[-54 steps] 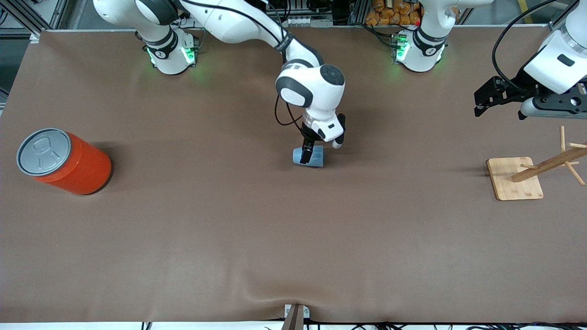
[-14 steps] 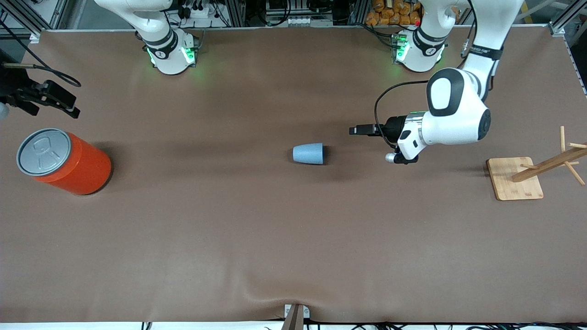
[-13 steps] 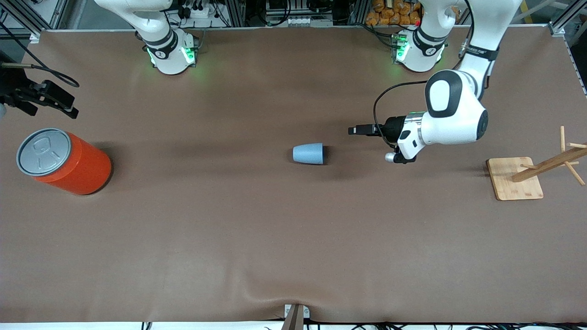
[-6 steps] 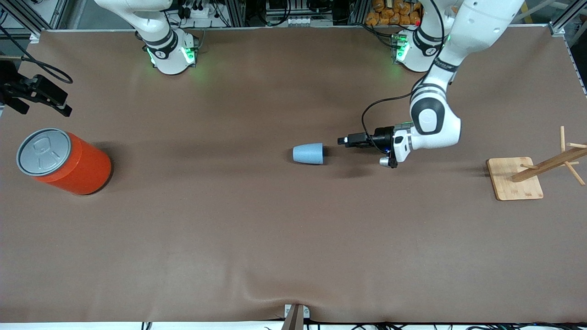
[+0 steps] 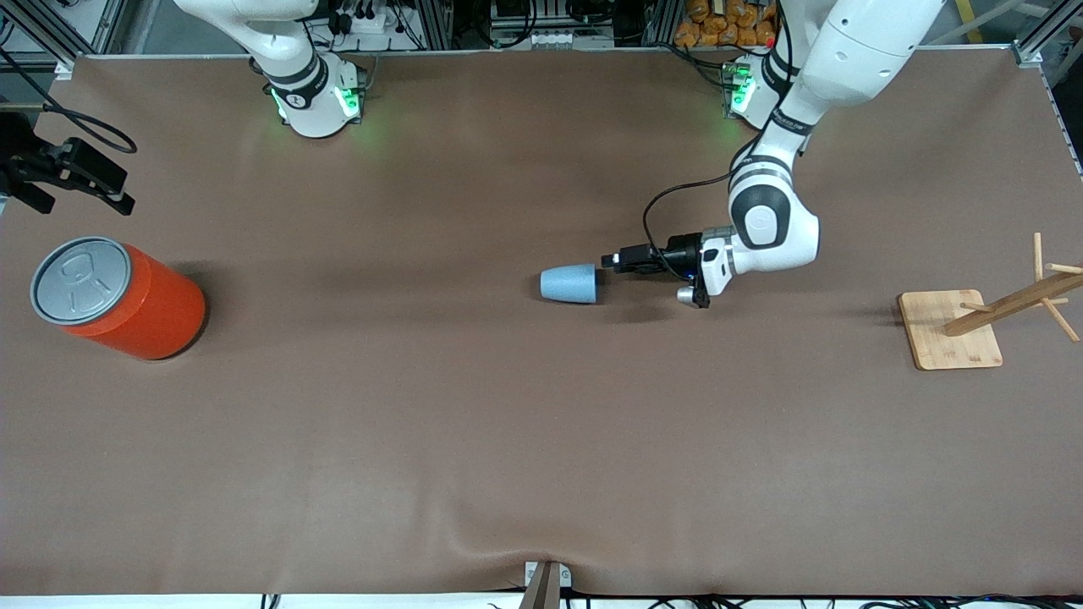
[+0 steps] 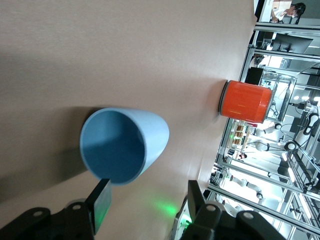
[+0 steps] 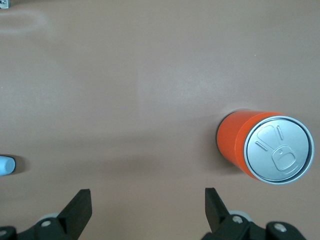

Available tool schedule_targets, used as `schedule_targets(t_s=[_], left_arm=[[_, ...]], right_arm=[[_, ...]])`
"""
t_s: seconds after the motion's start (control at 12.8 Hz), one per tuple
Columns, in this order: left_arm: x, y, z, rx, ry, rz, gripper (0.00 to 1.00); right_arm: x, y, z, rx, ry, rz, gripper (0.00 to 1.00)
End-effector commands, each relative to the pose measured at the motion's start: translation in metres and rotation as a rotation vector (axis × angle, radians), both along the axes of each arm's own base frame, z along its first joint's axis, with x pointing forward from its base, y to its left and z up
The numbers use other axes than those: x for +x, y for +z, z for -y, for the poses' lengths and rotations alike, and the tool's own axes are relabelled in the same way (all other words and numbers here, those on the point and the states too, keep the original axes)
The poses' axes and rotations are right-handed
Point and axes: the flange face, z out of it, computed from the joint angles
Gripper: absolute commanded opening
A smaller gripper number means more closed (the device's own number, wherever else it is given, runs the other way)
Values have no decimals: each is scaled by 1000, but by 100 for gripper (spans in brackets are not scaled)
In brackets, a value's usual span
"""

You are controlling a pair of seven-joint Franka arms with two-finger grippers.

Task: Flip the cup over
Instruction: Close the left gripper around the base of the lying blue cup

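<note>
Left gripper (image 5: 611, 260) low over the table (image 5: 474, 423), fingers apart and holding nothing, tips just at the open mouth of the cup (image 5: 569, 283). Cup lies on its side mid-table, mouth toward the left arm's end. Right gripper (image 5: 80, 179) waits, jaws wide, above the orange can (image 5: 118, 296) at its own end. Wooden rack (image 5: 986, 317) stands at the left arm's end.
</note>
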Motion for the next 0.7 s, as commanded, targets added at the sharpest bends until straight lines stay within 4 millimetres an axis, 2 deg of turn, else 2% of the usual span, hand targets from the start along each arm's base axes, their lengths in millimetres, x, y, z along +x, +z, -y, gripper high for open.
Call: schedule_targets(t_s=[0.0,0.08,0.54,0.62], left_arm=[[9,-13,13,-4,22,20,68],[7,-14,22,-5,20,18,68],[12,-27,41,-9,34,19,62],[14,-26,42,-7,42,29,45]], right_arm=[[3,5,4,-7,8,-6,100],[2,4,4,-9,8,-15,100],[0,3,2,-27,12,-31,100],[0,3,2,-45,12,-31,100]])
